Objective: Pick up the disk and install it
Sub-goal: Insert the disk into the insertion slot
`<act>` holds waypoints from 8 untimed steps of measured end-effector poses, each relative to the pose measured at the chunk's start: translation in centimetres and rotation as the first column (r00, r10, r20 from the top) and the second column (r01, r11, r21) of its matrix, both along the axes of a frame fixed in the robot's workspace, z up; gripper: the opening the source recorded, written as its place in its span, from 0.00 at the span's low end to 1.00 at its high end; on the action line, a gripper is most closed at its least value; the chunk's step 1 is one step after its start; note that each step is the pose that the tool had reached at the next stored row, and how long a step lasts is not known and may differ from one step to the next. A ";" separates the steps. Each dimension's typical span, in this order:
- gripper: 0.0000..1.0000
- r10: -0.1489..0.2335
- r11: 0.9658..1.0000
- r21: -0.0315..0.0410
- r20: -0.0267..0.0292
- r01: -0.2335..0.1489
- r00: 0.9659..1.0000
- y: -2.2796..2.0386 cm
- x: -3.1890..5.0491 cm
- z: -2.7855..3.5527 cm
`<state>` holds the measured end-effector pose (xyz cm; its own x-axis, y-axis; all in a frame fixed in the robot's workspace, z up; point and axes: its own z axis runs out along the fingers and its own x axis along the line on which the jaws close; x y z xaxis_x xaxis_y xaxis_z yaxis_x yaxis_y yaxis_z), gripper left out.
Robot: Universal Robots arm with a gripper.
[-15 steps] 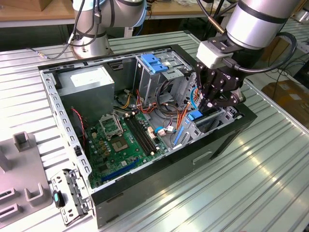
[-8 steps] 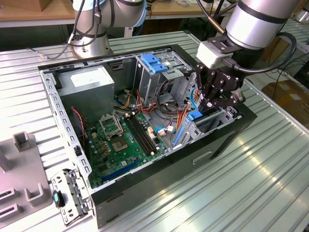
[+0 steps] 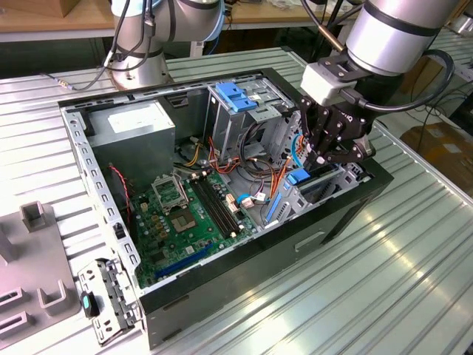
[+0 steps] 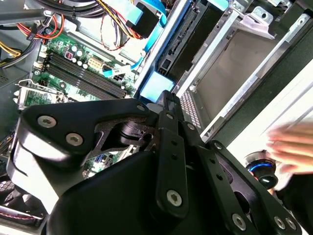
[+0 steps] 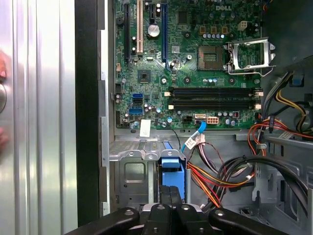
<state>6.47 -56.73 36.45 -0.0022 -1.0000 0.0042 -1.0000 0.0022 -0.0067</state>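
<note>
Blue-framed, the disk (image 5: 172,169) sits in the drive bay (image 5: 129,174) at the exterior view's right of the computer case (image 3: 295,251), the gripper (image 5: 171,196) with fingers (image 5: 165,199) together against its carrier; a crooked push could jam it or pinch the neighbouring orange cables (image 5: 208,178).

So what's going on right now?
The gripper is down inside the open computer case, its fingers closed together against the blue carrier frame of the disk. The disk sits at the metal drive bay beside the motherboard; whether it is fully seated I cannot tell.
</note>
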 end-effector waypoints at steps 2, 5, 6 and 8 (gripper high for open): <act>0.11 0.000 1.000 0.000 0.000 0.000 1.000 0.00 0.06 0.00; 0.11 0.000 1.000 -0.001 0.000 0.000 1.000 0.00 0.39 0.00; 0.11 0.000 1.000 -0.001 0.000 0.000 1.000 -0.01 0.78 0.00; 0.11 0.001 1.000 -0.002 -0.001 -0.001 1.000 0.00 1.92 -0.01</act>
